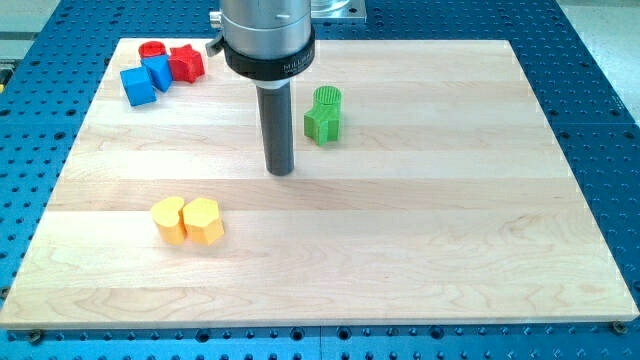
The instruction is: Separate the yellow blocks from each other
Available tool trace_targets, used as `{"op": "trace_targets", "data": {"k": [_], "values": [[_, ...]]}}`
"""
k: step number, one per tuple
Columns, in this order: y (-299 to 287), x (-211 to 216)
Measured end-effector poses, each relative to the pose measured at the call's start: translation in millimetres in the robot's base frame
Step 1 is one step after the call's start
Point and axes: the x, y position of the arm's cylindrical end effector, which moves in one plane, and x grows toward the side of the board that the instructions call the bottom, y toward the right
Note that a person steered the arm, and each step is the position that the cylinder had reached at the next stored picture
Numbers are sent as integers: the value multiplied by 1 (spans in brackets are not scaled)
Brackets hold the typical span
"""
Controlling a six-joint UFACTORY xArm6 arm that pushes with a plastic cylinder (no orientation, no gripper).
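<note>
The arm carries no claw at all, so there is nothing to call open, closed or gripping: it ends in a dark rod whose lower end, my tip (281, 171), rests on the wooden board (450, 250) near its middle, touching no block. The two yellow blocks sit side by side and touching in the near left part of the board: a yellow heart-shaped block (169, 219) on the left and a yellow hexagonal block (203, 220) on the right, their seam running roughly near to far. From my tip the pair lies nearer and to the left, well apart, and the hexagonal block is the closer of the two. To split them, the tip would probably need to come in line with that seam, or round to one outer side, and push across it. A green block (323, 113) stands just right of the rod; two blue blocks (146, 79), a red star (186, 62) and a red cylinder (151, 49) cluster at the far left corner, clear of the route
</note>
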Motion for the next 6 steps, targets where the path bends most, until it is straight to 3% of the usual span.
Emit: {"op": "trace_targets", "data": {"k": [2,3,4,5,6], "values": [[-10,30],[-17,91],[-76,104],[-109,63],[-133,73]]}}
